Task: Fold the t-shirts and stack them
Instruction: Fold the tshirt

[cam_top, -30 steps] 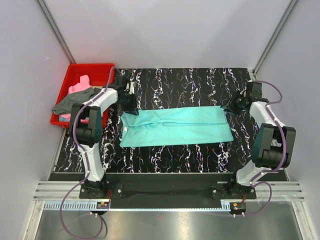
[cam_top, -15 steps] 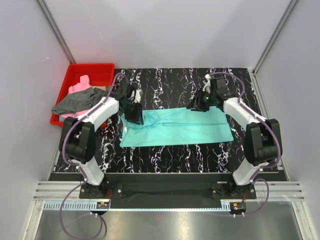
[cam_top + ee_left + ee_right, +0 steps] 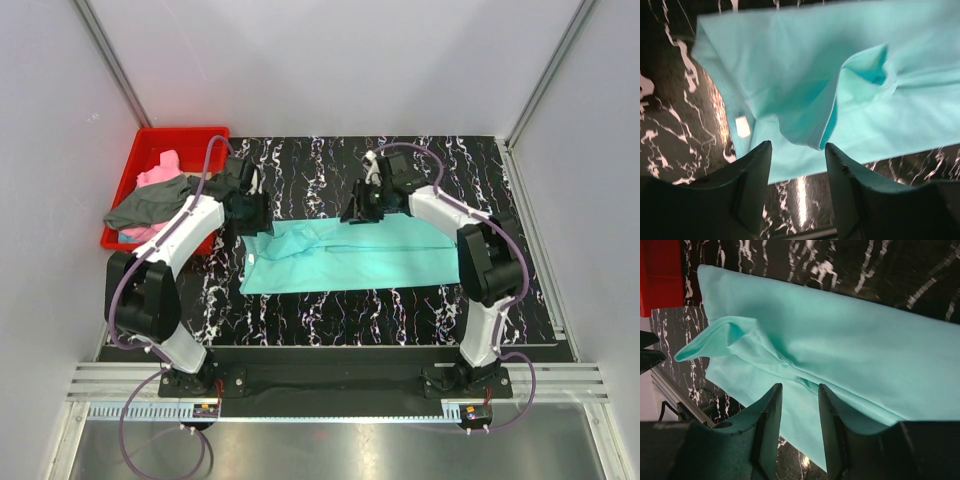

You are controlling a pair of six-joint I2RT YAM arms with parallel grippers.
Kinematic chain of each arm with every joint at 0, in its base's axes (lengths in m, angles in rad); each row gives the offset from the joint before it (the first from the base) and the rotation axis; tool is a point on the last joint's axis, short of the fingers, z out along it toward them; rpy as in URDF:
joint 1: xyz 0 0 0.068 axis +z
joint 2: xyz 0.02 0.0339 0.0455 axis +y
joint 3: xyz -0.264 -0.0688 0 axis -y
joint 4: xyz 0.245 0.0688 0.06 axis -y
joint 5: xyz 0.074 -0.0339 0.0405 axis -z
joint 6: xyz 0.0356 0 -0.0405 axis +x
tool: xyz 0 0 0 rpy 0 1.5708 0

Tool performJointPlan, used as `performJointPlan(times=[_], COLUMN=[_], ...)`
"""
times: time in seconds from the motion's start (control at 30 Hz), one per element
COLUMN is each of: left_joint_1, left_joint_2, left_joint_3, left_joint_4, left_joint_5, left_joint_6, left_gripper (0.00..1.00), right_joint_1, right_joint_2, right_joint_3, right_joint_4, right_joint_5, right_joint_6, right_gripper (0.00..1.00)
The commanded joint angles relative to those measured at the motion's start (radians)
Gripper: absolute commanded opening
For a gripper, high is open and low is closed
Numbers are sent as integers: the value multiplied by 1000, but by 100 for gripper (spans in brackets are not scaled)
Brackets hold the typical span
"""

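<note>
**Teal shirt [image 3: 350, 255] flat on the bench [image 3: 400, 320], nothing gripped**

The teal shirt lies as a long folded band across the black marbled bench. Over its left end hangs the left hand [image 3: 797, 147], fingers well parted with nothing between them; below it the cloth is rucked into a loose ridge. The right hand [image 3: 798, 388] hangs above the far edge near the middle, fingers a narrower gap apart, also empty. Off to the left, the red bin [image 3: 190, 133] holds the pink shirt [image 3: 160, 172], and the grey shirt [image 3: 150, 208] spills over its left rim.
</note>
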State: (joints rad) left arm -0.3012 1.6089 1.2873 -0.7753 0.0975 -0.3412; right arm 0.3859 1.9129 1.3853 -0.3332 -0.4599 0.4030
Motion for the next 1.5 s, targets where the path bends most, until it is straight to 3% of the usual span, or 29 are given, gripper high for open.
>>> performJointPlan(times=[0.0, 0.3, 0.47, 0.6, 0.83, 1.0, 1.13, 1.27, 1.47], left_joint_1=[16, 51, 60, 74, 83, 83, 83, 83, 83], left_joint_2=[-6, 196, 284, 307, 316, 345, 304, 142, -6], left_joint_3=[49, 204, 297, 319, 293, 293, 278, 264, 218], left_joint_4=[97, 73, 15, -22, 42, 41, 8, -38, -55], left_joint_5=[-3, -2, -28, -82, 114, 151, 154, 44, -22], left_joint_6=[-51, -84, -97, -113, -68, -58, -55, -88, -90], left_gripper=[52, 52, 52, 50, 50, 48, 45, 46, 52], right_joint_1=[63, 108, 117, 133, 185, 197, 199, 206, 217], right_joint_2=[57, 304, 365, 400, 456, 480, 433, 309, 100], right_joint_3=[115, 349, 405, 435, 511, 543, 494, 388, 54], right_joint_4=[45, 39, 36, 34, -7, -43, -37, -13, 72], right_joint_5=[46, 136, 167, 124, 66, 40, -3, -104, -146], right_joint_6=[-10, 51, 46, 31, -21, -41, -66, -118, -159], right_gripper=[43, 37, 22, 17, 23, 24, 24, 24, 23])
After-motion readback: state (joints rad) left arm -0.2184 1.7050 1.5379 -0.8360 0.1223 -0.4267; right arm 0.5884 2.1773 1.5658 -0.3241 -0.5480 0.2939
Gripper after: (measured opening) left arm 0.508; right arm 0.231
